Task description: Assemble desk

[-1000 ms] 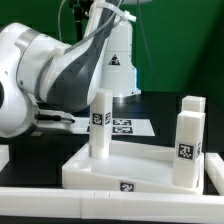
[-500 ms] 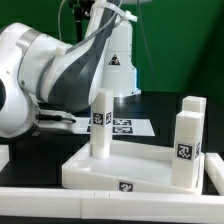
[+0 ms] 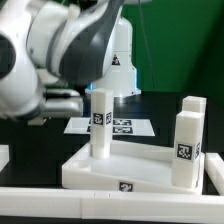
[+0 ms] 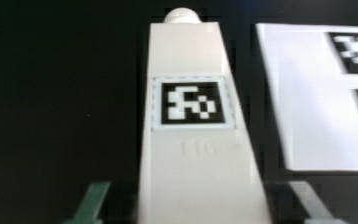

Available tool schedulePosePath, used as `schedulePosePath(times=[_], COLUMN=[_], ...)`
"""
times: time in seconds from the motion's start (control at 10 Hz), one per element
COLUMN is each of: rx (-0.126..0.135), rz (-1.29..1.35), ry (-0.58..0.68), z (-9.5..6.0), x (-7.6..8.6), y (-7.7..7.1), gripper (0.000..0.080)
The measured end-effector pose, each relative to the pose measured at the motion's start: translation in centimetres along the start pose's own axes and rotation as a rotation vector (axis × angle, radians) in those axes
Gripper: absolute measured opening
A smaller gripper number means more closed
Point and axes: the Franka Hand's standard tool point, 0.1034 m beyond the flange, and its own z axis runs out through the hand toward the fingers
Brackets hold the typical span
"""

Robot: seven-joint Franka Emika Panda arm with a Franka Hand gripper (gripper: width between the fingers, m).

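In the wrist view a white square leg (image 4: 195, 120) with a black-and-white tag is held lengthwise just above the black table, its rounded peg pointing away. My gripper (image 4: 194, 203) is shut on its near end, one finger (image 4: 98, 200) on each side. In the exterior view the white tabletop panel (image 3: 100, 178) lies upside down. Three tagged legs stand upright in its sockets: one at the back left, one at the front right (image 3: 187, 148) and one at the back right (image 3: 193, 105). The arm (image 3: 60, 50) fills the exterior view's left and hides most of the held leg.
The marker board (image 3: 115, 127) lies flat behind the tabletop and, in the wrist view, the marker board (image 4: 318, 90) sits just beside the held leg. A long white rail (image 3: 60, 205) runs along the front edge. The robot's base (image 3: 118, 60) stands at the back.
The arm's big white links have swung upward. The tabletop and its three standing legs have not moved.
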Motion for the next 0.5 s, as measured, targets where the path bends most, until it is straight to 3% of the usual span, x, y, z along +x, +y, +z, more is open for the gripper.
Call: schedulePosePath(times=[0.2, 0.5], rx=[-0.001, -0.006], rz=[-0.042, -0.037], ry=[0.041, 0.062], z=[-3.2, -3.0], x=[-1.3, -0.8], y=[-0.6, -0.3], gripper=[0.0288, 0.029])
